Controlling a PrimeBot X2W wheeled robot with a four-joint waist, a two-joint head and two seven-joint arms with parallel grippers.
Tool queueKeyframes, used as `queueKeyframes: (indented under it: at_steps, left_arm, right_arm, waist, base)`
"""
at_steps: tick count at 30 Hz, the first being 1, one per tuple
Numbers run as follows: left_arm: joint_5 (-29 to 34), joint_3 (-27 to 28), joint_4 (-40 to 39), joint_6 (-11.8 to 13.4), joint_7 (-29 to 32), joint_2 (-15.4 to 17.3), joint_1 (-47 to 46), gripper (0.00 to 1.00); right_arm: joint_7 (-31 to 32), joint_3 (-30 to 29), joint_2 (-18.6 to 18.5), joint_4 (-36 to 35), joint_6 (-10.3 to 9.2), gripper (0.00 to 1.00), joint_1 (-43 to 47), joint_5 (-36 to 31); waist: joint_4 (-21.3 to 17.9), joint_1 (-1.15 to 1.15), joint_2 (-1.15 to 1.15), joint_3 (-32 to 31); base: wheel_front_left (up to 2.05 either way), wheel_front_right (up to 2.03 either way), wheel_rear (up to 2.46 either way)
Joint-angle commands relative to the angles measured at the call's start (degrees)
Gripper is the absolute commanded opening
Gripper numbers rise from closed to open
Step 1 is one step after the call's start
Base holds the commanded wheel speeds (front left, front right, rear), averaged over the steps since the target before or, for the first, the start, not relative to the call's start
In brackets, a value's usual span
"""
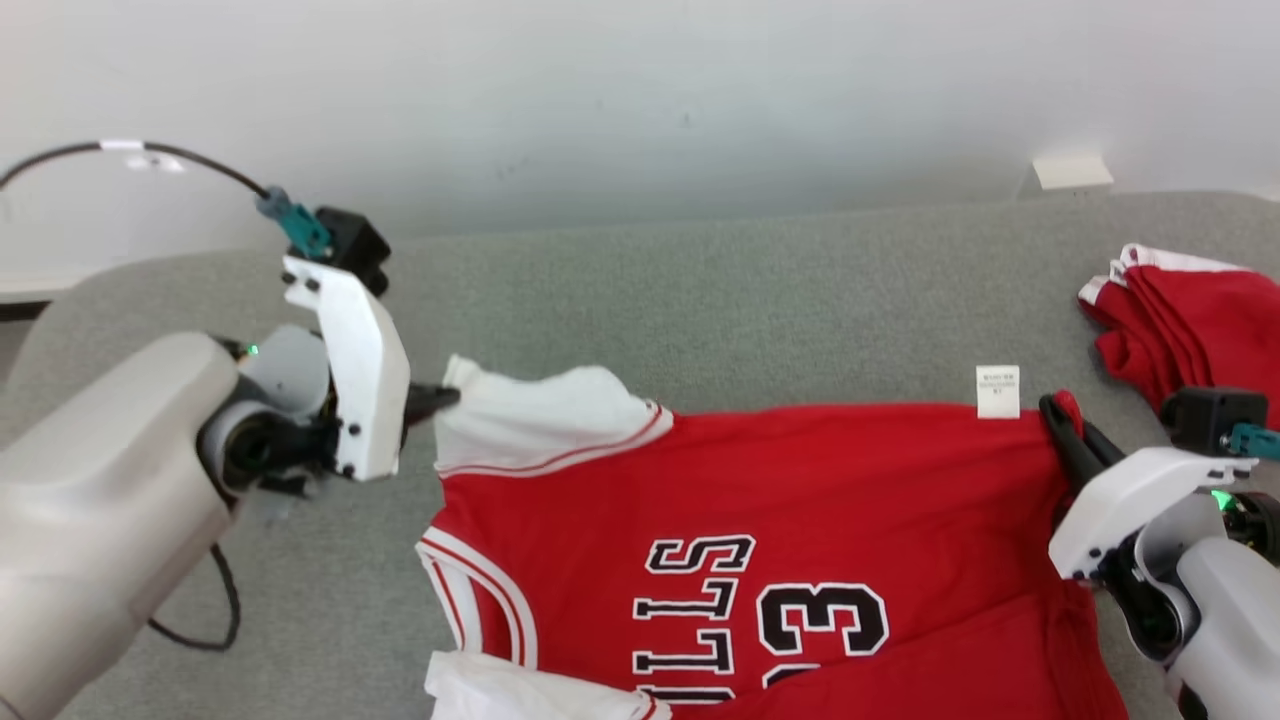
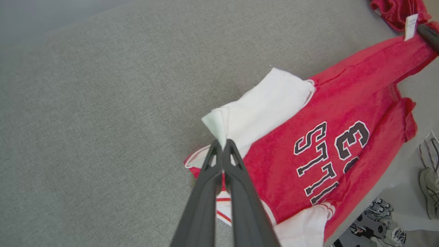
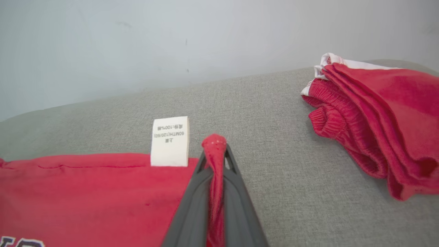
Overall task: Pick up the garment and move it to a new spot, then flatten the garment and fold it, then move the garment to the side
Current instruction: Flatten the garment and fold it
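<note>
Now, L tool (image 2: pixel 223 144) at 9 o'clock pinches white sleeve (image 1: pixel 540 410), R tool (image 1: pixel 1060 425) at 3 clamps hem corner (image 3: pixel 214 142), likely pulling jersey (image 1: pixel 800 480) flat.

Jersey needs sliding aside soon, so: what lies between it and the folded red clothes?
Bare grey surface lies between jersey and folded red clothes, plain in the right wrist view; the right hand pinches that jersey corner.

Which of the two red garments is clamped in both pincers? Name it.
The spread-out jersey with black lettering: left pincer grips its white sleeve, right pincer its hem corner. The folded red pile lies apart.
</note>
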Motion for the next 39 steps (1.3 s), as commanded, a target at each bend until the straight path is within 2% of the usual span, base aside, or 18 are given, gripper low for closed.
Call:
queueKeyframes:
  at_steps: [1,9,18,22,23,26,27,30,31,32,34,39]
  left_arm:
    - [-1.2,-0.4,-1.3,-0.1,1.1,0.8,1.5,0.00]
    - [-6.8,-2.4,-8.2,0.0,9.2,3.8,5.2,0.00]
    - [-12.5,-3.3,-17.0,3.1,14.6,6.5,9.9,0.00]
    - [-12.6,-3.9,-19.4,4.3,15.4,7.4,11.9,0.00]
    - [-12.7,-4.1,-19.7,4.4,15.5,7.5,12.5,0.00]
    - [-13.0,-4.5,-20.4,4.7,15.7,7.5,14.0,0.00]
    - [-12.9,-4.6,-20.5,4.8,15.8,7.5,14.5,0.00]
    - [-13.0,-4.8,-20.6,4.7,15.5,7.2,15.7,0.00]
    - [-12.9,-4.8,-20.5,4.6,15.1,7.0,16.1,0.00]
    - [-12.8,-4.9,-20.4,4.6,14.9,6.9,16.4,0.39]
    - [-12.8,-4.9,-20.0,4.4,14.4,6.7,17.0,1.00]
    - [-12.0,-4.7,-19.3,4.2,13.2,7.1,17.2,1.00]
  right_arm:
    - [0.2,0.5,-1.0,0.1,-0.16,0.00,1.3,0.8]
    - [2.2,4.3,-3.4,-0.7,-0.16,0.00,3.9,2.2]
    - [4.4,8.4,-5.8,-1.3,-0.16,0.00,5.9,3.7]
    - [5.3,10.5,-6.1,-2.0,-0.16,0.00,6.3,4.3]
    - [5.6,11.1,-6.2,-2.2,-0.16,0.12,6.5,4.5]
    - [6.4,12.7,-6.5,-2.7,-0.16,0.25,6.9,5.2]
    - [6.5,13.1,-6.6,-2.7,-0.16,0.34,6.9,5.4]
    - [7.3,14.3,-7.2,-2.8,-0.16,0.46,7.3,6.1]
    - [7.9,14.7,-7.5,-2.7,-0.16,0.79,7.6,6.3]
    - [8.2,15.1,-7.7,-2.8,-0.16,1.00,7.8,6.6]
    - [8.6,15.7,-8.2,-3.2,-0.16,1.00,8.0,7.2]
    - [9.5,16.7,-9.9,-5.4,-0.16,1.00,8.6,8.8]
  waist:
    - [0.6,0.00,0.00,-1.7]
    - [1.1,0.00,0.00,-4.2]
    - [0.9,0.00,0.00,-5.3]
    - [0.6,0.00,0.00,-5.5]
    - [0.5,0.00,0.00,-5.5]
    - [0.4,0.00,0.00,-5.6]
    - [0.4,0.00,0.00,-5.7]
    - [0.3,0.00,0.00,-6.1]
    - [0.3,0.00,0.00,-6.2]
    - [0.4,0.00,0.00,-6.4]
    - [0.4,0.00,0.00,-6.9]
    - [0.4,0.00,0.00,-7.8]
  base:
    - [0.00,0.00,0.00]
    - [0.00,0.00,0.00]
    - [0.00,0.00,0.00]
    - [0.00,0.00,0.00]
    - [0.00,0.00,0.00]
    - [0.00,0.00,0.00]
    - [0.00,0.00,0.00]
    - [0.00,0.00,0.00]
    - [0.00,0.00,0.00]
    - [0.00,0.00,0.00]
    - [0.00,0.00,0.00]
    - [0.00,0.00,0.00]
